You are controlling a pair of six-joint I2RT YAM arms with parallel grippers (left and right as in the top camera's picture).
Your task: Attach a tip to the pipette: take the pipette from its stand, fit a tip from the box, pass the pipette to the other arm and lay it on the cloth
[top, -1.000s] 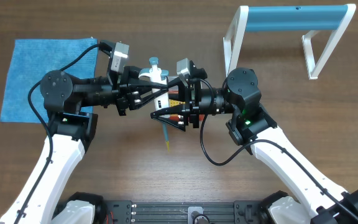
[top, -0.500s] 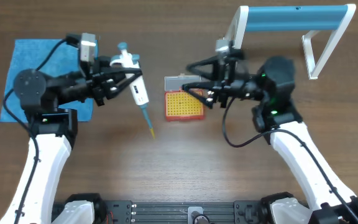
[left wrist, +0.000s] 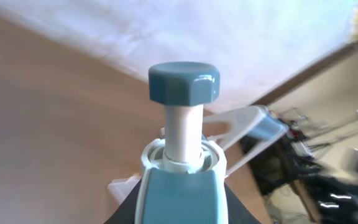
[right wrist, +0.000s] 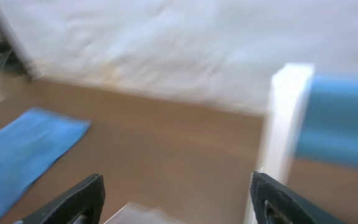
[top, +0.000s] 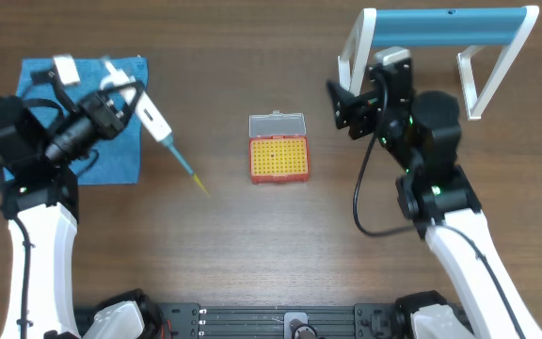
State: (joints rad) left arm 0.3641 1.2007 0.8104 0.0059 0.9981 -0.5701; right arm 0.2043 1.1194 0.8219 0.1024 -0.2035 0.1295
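My left gripper (top: 123, 97) is clamped round the pipette (top: 154, 119) at the upper left of the top frame, seemingly over the cloth (top: 119, 162). The pipette's long axis slants down-right, its tip (top: 196, 182) out past the cloth's edge. My right gripper (top: 344, 104), spread wide and empty, sits upper right by the stand (top: 440, 26), and the tip box (top: 251, 160) lies open at centre, its grid looking full

Brown wooden table (top: 252, 245); pale wall (right wrist: 166, 43) behind.

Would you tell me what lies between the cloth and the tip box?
Top view: bare table, with the tipped end of the held pipette over it.
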